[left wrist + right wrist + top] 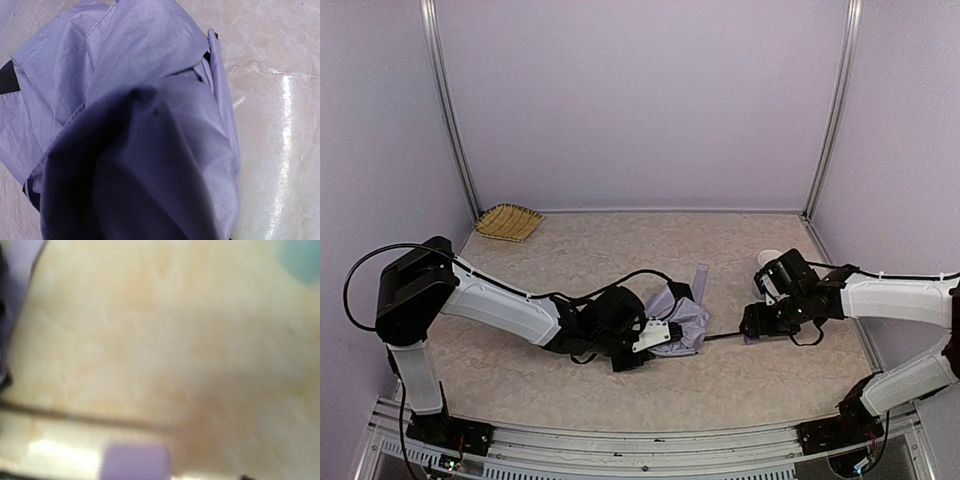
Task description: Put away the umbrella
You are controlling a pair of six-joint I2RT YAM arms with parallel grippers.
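Crumpled fabric of the umbrella [150, 125] filled my left wrist view; it lay on the table [570, 260]. My left fingers [653, 336] were at its canopy, my right fingers [753, 322] at its handle [134, 460]. Whether they were clamped or not, I could not tell. I judged collapsing was in hand: next the shaft [722, 337] needed pushing in.

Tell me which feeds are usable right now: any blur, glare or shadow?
Top external: sharp, evenly lit, umbrella clear. Left wrist: umbrella fills most, its lower part soft and shadowed, glare streak on the table at right. Right wrist: badly blurred; cup only a teal smudge.
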